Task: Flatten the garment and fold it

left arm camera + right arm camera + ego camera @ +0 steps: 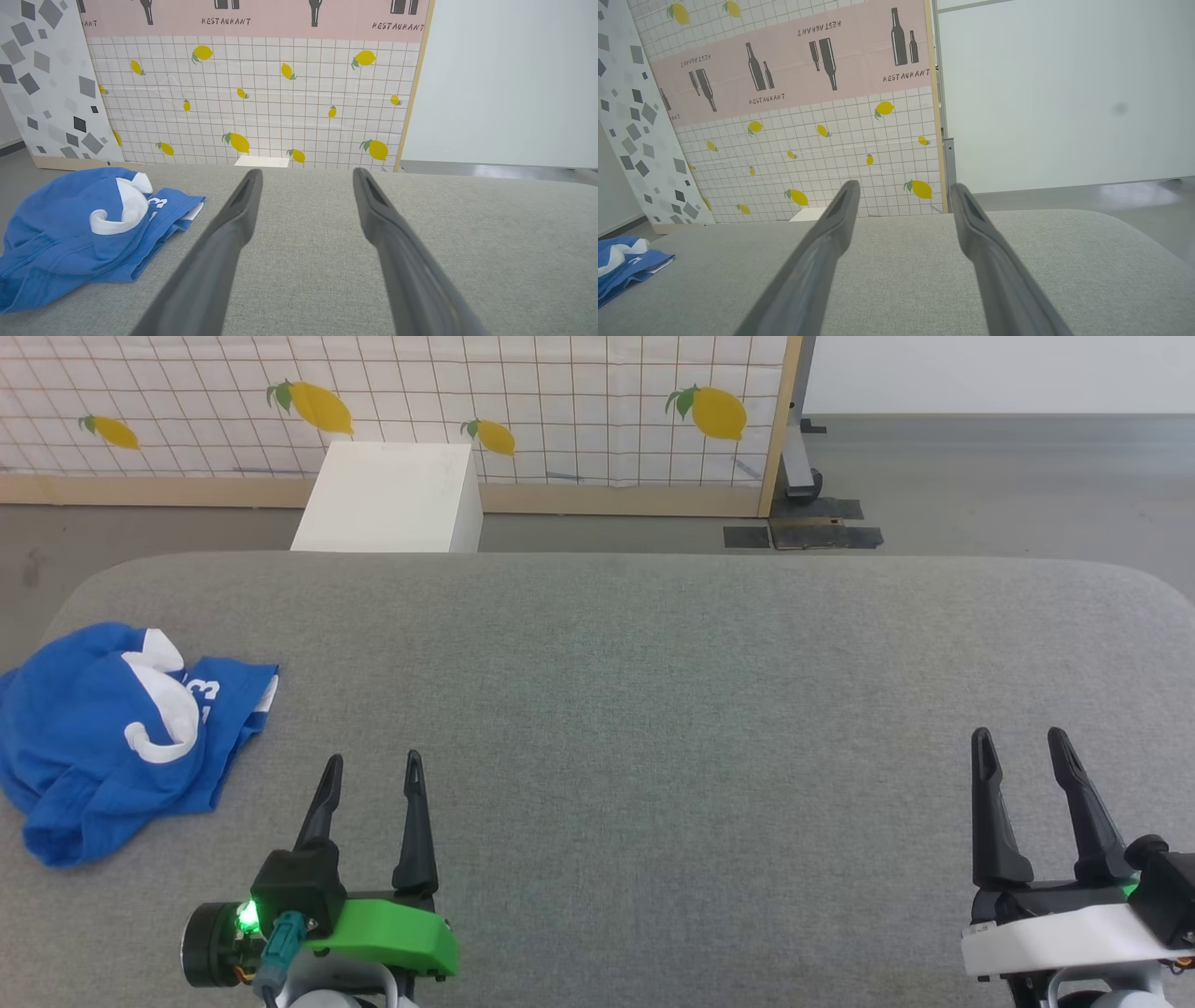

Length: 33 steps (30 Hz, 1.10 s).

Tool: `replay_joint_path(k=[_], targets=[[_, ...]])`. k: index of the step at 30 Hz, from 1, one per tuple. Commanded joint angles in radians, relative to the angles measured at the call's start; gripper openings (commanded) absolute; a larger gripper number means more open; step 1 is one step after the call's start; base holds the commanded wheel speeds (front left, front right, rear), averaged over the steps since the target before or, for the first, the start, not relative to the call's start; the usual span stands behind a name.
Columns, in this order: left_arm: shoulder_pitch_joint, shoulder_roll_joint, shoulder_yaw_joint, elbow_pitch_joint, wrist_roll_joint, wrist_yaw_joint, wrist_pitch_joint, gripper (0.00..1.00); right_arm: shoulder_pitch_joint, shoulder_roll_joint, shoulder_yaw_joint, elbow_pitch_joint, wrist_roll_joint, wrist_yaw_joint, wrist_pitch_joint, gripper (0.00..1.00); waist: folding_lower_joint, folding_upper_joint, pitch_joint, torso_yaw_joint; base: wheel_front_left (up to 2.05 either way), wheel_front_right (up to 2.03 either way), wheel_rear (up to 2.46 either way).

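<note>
Head view: the garment (103,747) is seen crumpled in a heap at the L edge of the grey padded surface (653,709). A white trim band (173,709) is curled on top, w/ part of a white number beside it. The L gripper (372,759) is held at bottom-left, fingers spread wide, nothing betw. them. The garment lies near, to its L, untouched. The R gripper (1019,734) is held at bottom-right, likewise spread wide and empty, well apart from the garment. Beyond the surface, a white box (392,495) is set on the floor before a lemon-print panel (560,392).

L wrist view: both fingers are seen parted above bare grey fabric; the garment is bunched at lower L, clear of them.

R wrist view: fingers are parted over bare fabric, nothing gripped. Only a blue-and-white corner of the garment is caught at the far L edge.
</note>
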<state>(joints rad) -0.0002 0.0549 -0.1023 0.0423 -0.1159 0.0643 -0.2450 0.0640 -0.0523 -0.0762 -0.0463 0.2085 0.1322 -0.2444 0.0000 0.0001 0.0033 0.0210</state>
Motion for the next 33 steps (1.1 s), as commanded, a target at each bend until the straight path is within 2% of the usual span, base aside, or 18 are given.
replay_joint_path(k=[1, 9, 33], targets=[[-0.001, -0.005, -0.001, 0.002, -0.01, 0.009, -0.011, 1.0, 0.014, 0.002, 0.0, 0.002, -0.005, -0.001, -0.012, 1.0, 0.0, -0.0001, 0.002, 0.0, 0.0, 0.0, 0.0], [-0.003, -0.005, -0.003, 0.01, -0.003, 0.016, -0.017, 1.0, 0.014, 0.002, -0.003, 0.017, -0.058, -0.002, -0.017, 1.0, 0.0, -0.0001, 0.006, 0.002, 0.0, 0.0, 0.0], [-0.007, -0.005, -0.004, 0.029, 0.002, 0.025, -0.017, 1.0, 0.014, 0.002, 0.003, 0.041, -0.076, -0.002, -0.017, 1.0, 0.0, -0.0001, 0.006, 0.009, 0.0, 0.0, 0.0]])
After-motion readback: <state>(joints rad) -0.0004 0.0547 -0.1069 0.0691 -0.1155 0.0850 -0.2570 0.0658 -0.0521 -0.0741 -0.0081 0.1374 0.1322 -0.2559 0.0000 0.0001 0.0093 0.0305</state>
